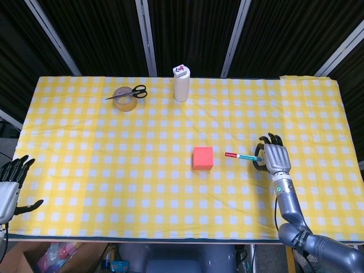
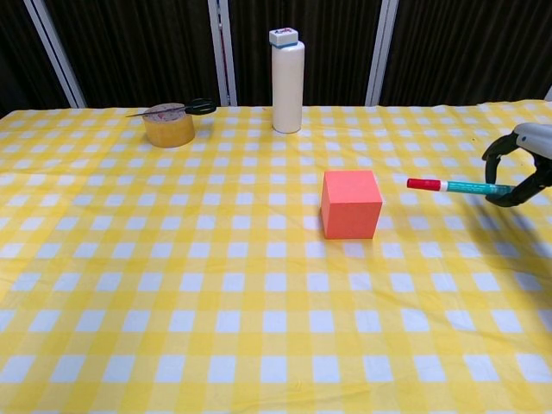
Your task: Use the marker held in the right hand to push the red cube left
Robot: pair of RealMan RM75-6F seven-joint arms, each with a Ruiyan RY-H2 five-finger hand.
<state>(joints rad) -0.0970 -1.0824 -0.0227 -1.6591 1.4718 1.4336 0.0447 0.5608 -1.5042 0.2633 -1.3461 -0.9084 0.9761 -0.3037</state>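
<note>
Red cube sits mid-table on the yellow checked cloth, apart from the marker, whose red tip points at it from the right. The right hand pinches the marker's far end. The left hand, at the near-left edge, seems spread and empty. Farther back stand a tape roll topped by scissors, and a white bottle.
</note>
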